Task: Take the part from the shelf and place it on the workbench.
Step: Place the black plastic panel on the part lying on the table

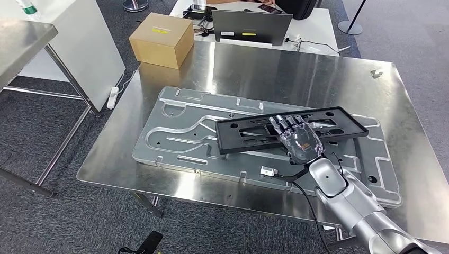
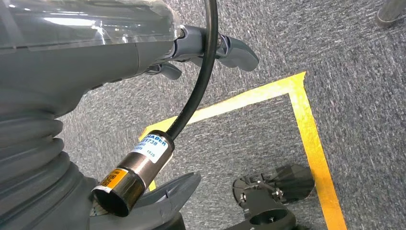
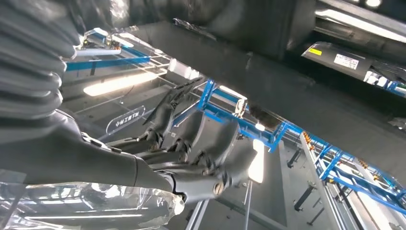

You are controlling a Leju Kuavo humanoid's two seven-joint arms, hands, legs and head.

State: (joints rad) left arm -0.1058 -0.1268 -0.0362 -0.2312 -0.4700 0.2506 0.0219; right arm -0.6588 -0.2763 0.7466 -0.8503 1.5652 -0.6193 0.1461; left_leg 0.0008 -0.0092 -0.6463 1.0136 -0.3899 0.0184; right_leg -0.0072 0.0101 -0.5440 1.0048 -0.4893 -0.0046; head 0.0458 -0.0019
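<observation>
I see the black frame part (image 1: 290, 129) lying flat on the ribbed metal plate (image 1: 180, 132) on the steel workbench (image 1: 296, 69). My right hand (image 1: 299, 138) lies flat on the part's middle, fingers (image 1: 286, 123) bent and slightly apart, gripping nothing. My left hand (image 2: 158, 52) hangs over carpet (image 2: 335, 57), fingers loosely curled, holding nothing.
</observation>
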